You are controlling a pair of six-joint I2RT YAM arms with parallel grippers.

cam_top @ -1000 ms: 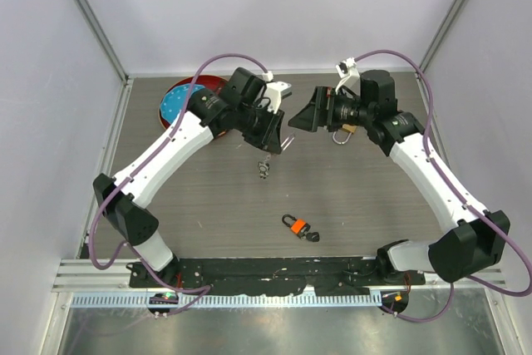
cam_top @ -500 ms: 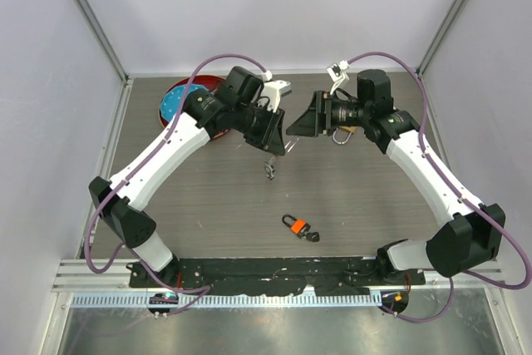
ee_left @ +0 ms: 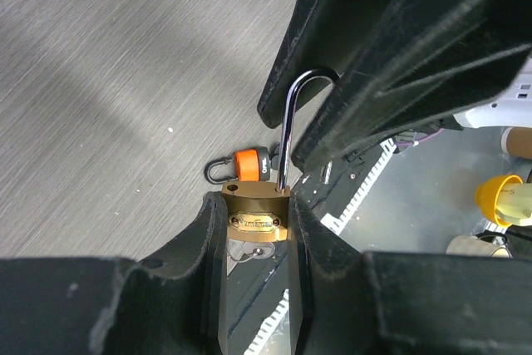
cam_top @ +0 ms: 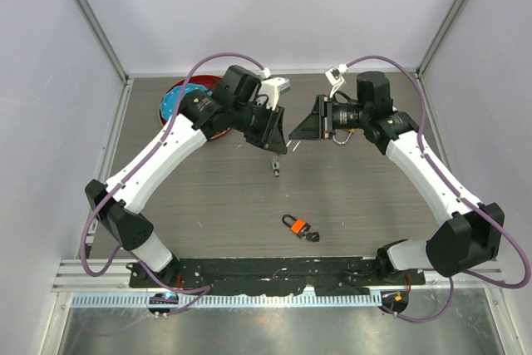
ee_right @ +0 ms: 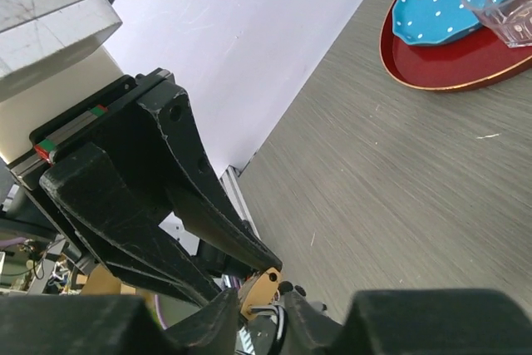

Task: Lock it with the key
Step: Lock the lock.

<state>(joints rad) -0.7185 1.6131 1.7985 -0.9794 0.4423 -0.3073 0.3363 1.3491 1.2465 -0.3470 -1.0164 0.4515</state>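
Above the middle of the table [cam_top: 349, 197], my two claws meet nose to nose with a brass padlock [ee_left: 258, 209] held between them, clear of the wood. My left claw [ee_left: 256, 220] is clamped on the padlock's two narrow edges, its labelled face turned to my wrist camera. That grip leaves the shackle [ee_left: 287, 130] free at one end of the body and the keyhole end free at the other. My right claw [ee_right: 264, 315] comes in from the opposite side and looks pinched on the bend of the shackle, its fingers drawn to a narrow slit around the steel loop. The arrangement reads as a two-handed brace: one claw steadies the body so the other can work the shackle.

The padlock's long axis runs along the line from my left claw to my right. Its body sits toward the left, and the shackle bend points at the right claw. One shackle leg enters the body. A bare hole shows at the other shoulder, so I judge the lock open and closing it the step in hand. A key ring [cam_top: 275, 170] dangles beneath the body, but I cannot tell whether a key sits in the keyhole. An orange padlock [cam_top: 297, 224] lies on the table nearer my bases, well apart.
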